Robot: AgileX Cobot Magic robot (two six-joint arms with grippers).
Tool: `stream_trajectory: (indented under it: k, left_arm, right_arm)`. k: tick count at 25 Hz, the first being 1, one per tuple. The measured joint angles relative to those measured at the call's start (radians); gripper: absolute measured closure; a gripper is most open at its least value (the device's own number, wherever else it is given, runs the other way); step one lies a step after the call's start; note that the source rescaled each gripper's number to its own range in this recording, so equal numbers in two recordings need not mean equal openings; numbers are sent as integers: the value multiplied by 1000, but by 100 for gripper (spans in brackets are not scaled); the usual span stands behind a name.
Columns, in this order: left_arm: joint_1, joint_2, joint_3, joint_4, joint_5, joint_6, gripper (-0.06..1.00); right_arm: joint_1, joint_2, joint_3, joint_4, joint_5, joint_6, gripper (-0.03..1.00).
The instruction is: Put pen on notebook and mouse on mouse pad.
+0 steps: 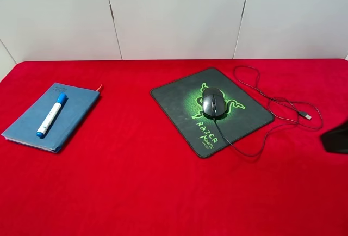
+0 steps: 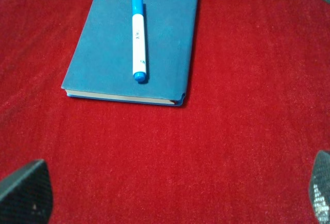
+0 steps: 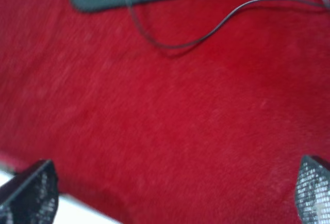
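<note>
on the left side of the red tablecloth (image 1: 136, 181) lies the notebook (image 1: 70, 117), closed, its slate-blue cover up and a red ribbon tip poking out at the far corner. the pen (image 1: 51, 116) rests on top of the cover, running roughly along the book's length, blue cap toward the far end – the left wrist view shows it fully on the cover (image 2: 170, 43), touching nothing else. toward the right of the middle sits the mouse pad (image 1: 179, 101), turned at an angle, with green lettering near its front edge. the mouse (image 1: 213, 103) sits on the pad over the green logo, and its cable (image 1: 272, 117) runs off the front edge of the pad, loops across the cloth to the right and ends in a plug lying well apart from the pad. the left gripper (image 2: 165, 198) hangs over bare cloth short of the notebook, fingers spread wide and holding nothing. the right gripper (image 3: 170, 193) – its view blurred – is also spread wide and empty, over the cloth near the table edge, with the pad's corner and a curve of cable beyond it. in the high view only a dark part of the right arm (image 1: 336, 138) shows at the right edge.
</note>
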Motion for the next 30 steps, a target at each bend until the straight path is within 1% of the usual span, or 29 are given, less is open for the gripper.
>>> stream_trajectory:
  k: [8, 12, 16, 20, 23, 28, 30]
  left_arm:
    - [0, 0, 0, 0, 0, 0, -5]
    - [0, 0, 0, 0, 0, 0, -5]
    - [0, 0, 0, 0, 0, 0, -5]
    - [0, 0, 0, 0, 0, 0, -5]
    - [0, 0, 0, 0, 0, 0, -5]
    - [0, 0, 0, 0, 0, 0, -5]
    - [0, 0, 0, 0, 0, 0, -5]
  right_arm:
    - [-236, -354, 139, 0, -75, -19, -3]
    - [-331, -512, 198, 0, -97, -20, -3]
    - [-398, -656, 234, 0, -94, -21, -3]
    - [-450, -743, 237, 0, -93, -22, -3]
    - [-460, -744, 237, 0, -93, -33, -3]
    - [-460, -744, 239, -46, -93, -175, -3]
    - [-460, -744, 241, -52, -93, -195, -3]
